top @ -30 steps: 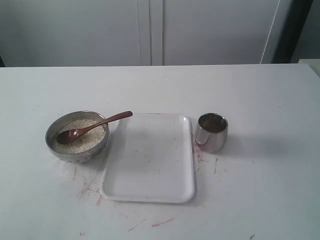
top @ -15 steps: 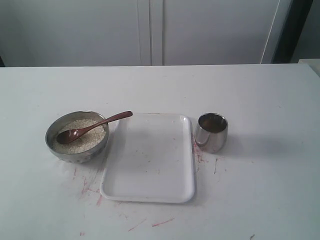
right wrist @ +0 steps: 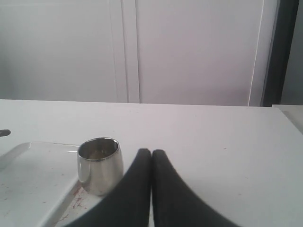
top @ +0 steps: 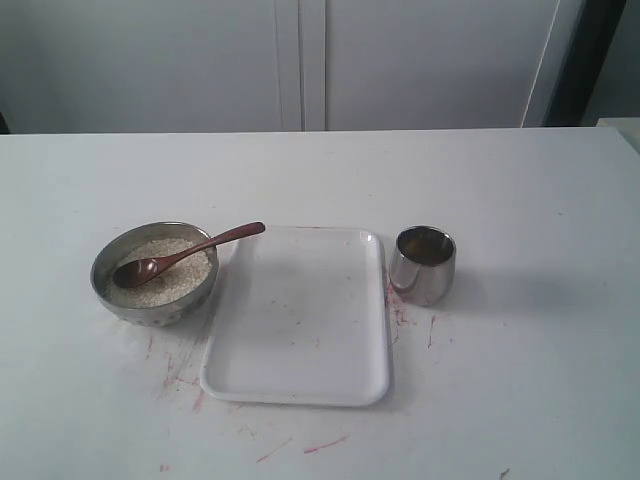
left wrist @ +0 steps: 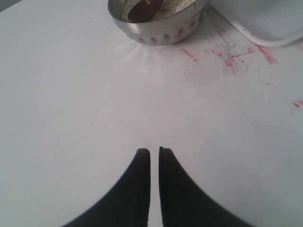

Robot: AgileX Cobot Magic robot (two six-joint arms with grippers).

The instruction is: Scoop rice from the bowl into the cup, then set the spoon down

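Observation:
The brushed-steel bowl (top: 155, 275) stands left of a white tray, filled with pale rice (top: 180, 268). A dark wooden spoon (top: 185, 254) lies in it, head in the grains, handle over the rim toward the tray. The shiny steel cup (top: 423, 264) stands right of the tray. Neither arm shows in the exterior view. In the left wrist view my left gripper (left wrist: 154, 151) is open with nothing in it, above bare table, well short of the bowl (left wrist: 161, 26). My right gripper (right wrist: 151, 152) is shut and empty, well short of the cup (right wrist: 99, 165).
A flat white tray (top: 300, 320) lies between bowl and cup. Red scribble marks stain the white table (top: 520, 200) around the tray's edges. White cabinet doors (top: 300, 60) stand behind the table's far edge.

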